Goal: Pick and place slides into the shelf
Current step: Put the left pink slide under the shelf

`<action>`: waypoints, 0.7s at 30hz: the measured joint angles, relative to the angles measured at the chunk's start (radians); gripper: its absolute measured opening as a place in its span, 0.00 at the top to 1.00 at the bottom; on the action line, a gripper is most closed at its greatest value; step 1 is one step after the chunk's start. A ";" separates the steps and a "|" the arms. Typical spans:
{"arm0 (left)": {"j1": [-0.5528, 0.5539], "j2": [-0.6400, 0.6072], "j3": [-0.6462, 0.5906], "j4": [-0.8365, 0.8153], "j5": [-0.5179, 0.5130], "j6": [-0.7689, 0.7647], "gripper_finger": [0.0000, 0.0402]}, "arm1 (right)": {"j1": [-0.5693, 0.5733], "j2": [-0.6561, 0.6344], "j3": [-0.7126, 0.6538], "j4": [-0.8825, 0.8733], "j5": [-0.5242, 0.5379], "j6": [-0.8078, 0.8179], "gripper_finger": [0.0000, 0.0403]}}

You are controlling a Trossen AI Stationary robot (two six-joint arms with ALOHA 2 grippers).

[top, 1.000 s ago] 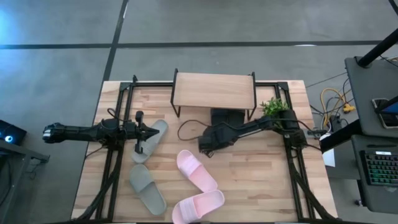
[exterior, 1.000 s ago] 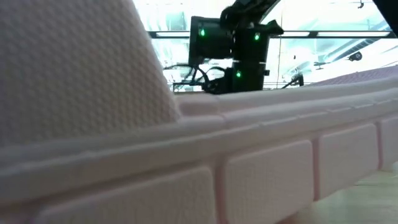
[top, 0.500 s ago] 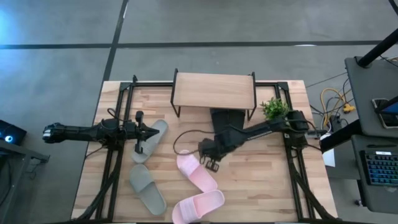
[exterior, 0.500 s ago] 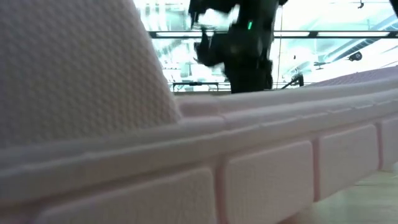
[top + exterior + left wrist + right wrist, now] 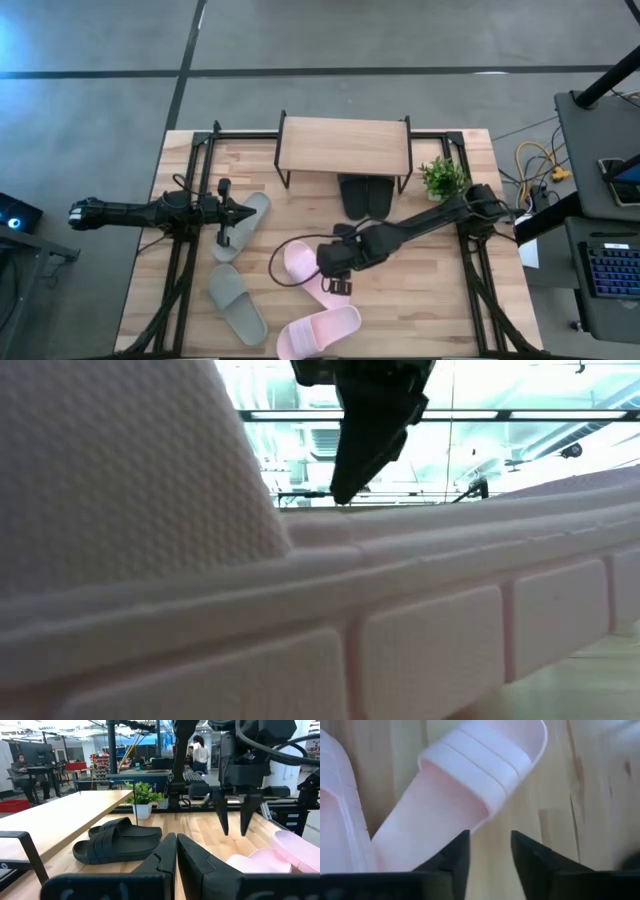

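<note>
A black pair of slides point(image 5: 365, 195) lies side by side, soles on the table, under the front edge of the shelf point(image 5: 343, 145); it also shows in the left wrist view point(image 5: 117, 842). Two pale pink slides lie near the front, one point(image 5: 303, 266) and another point(image 5: 318, 332). My right gripper point(image 5: 338, 283) hangs open, pointing steeply down, just above the first pink slide point(image 5: 455, 785) and touching nothing; its fingers show apart from the side point(image 5: 234, 820). My left gripper point(image 5: 243, 212) waits shut at the left, level, over a grey-green slide point(image 5: 254, 208). A second grey-green slide point(image 5: 236, 302) lies nearer.
A small potted plant point(image 5: 441, 177) stands right of the shelf. Black frame rails point(image 5: 185, 250) run along both table sides. In the low view a pink slide point(image 5: 300, 610) fills the foreground. People and desks show in the room beyond the table.
My right gripper has swung away from the black slides toward the table's near edge, rising and rolling its wrist, and now hangs over the pink slide. The black slides, earlier partly covered by the arm, now show as a pair under the shelf.
</note>
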 joint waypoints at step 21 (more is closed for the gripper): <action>0.000 0.001 0.000 -0.001 0.000 0.000 1.00 | -0.007 0.043 0.048 0.192 0.061 -0.361 0.47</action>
